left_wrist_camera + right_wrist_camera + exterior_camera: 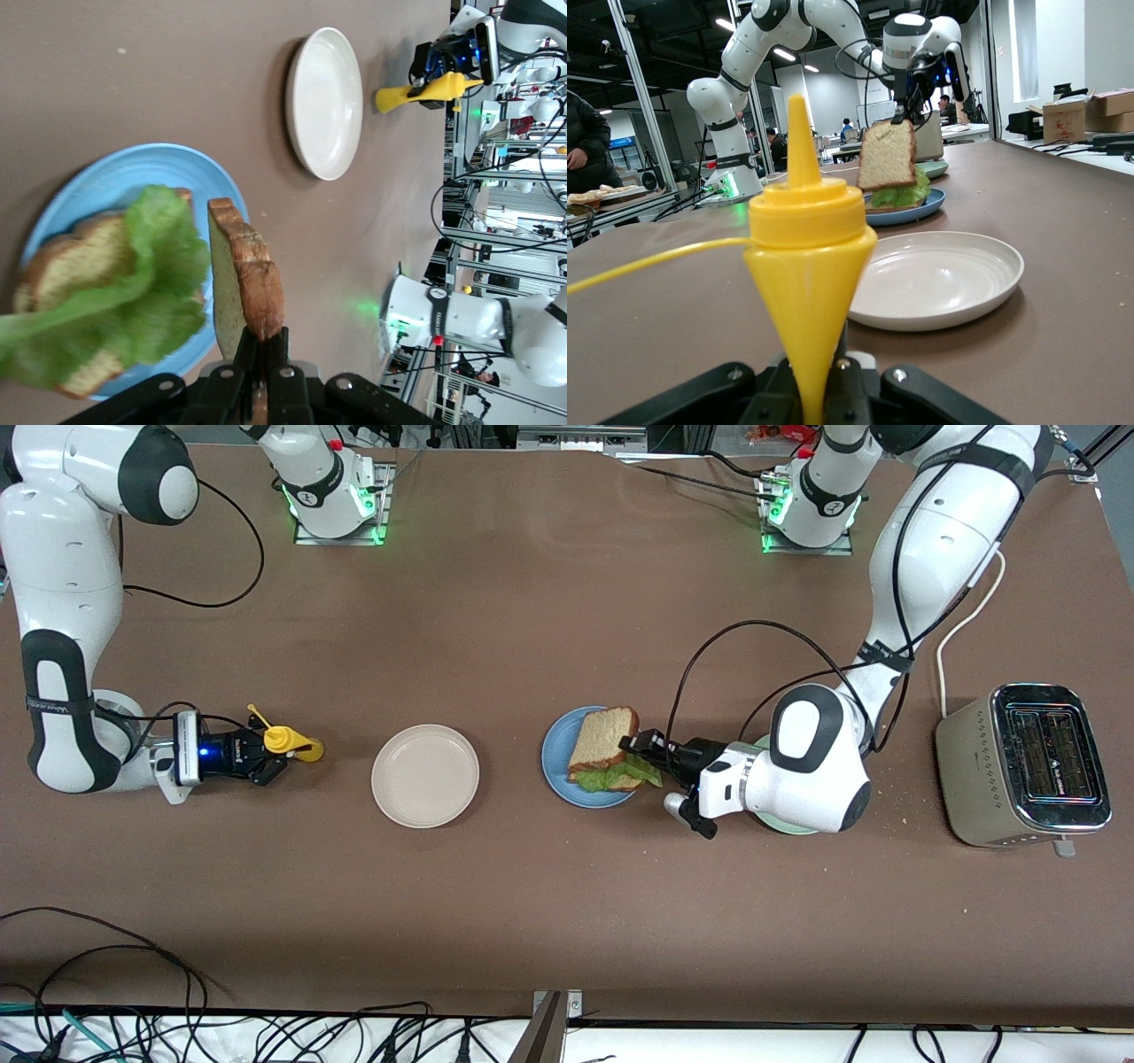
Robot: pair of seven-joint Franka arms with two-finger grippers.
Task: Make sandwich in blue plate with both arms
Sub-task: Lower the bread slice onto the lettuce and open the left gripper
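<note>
The blue plate (556,769) sits mid-table and holds one brown bread slice (71,270) with a ruffled green lettuce leaf (622,775) on it. My left gripper (636,744) is shut on the crust of a second bread slice (605,737) and holds it on edge over the plate, above the lettuce. In the left wrist view, this slice (239,274) stands beside the lettuce (151,301) over the plate (115,177), pinched in my left gripper (266,341). My right gripper (266,757) is shut on a yellow squeeze bottle (288,741), low over the right arm's end of the table.
A beige plate (425,775) lies between the yellow bottle and the blue plate. A pale mint-green plate (784,829) is mostly hidden under the left arm. A silver toaster (1028,766) stands at the left arm's end. Cables trail along the table's near edge.
</note>
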